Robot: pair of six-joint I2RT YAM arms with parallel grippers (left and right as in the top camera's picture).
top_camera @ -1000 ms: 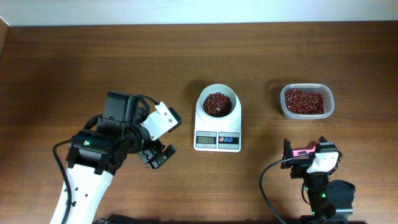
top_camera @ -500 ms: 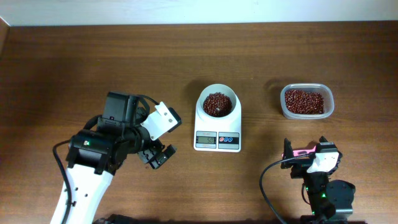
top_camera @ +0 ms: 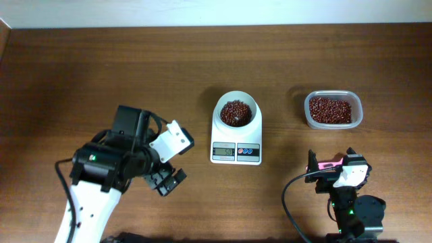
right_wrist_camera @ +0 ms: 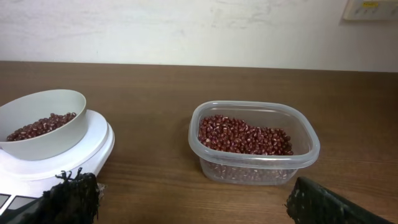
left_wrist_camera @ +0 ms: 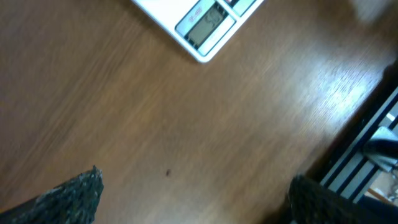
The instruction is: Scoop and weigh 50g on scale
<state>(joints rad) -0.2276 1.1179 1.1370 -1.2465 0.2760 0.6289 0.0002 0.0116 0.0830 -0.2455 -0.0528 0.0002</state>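
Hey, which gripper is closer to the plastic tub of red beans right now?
Right. The right gripper sits just on the robot's side of the tub, facing it. The left gripper is far off to the left, beyond the scale.

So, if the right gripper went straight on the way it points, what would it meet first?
Probably the clear tub of red beans, centred ahead of the right gripper; the scale sits off left. Depth is unclear.
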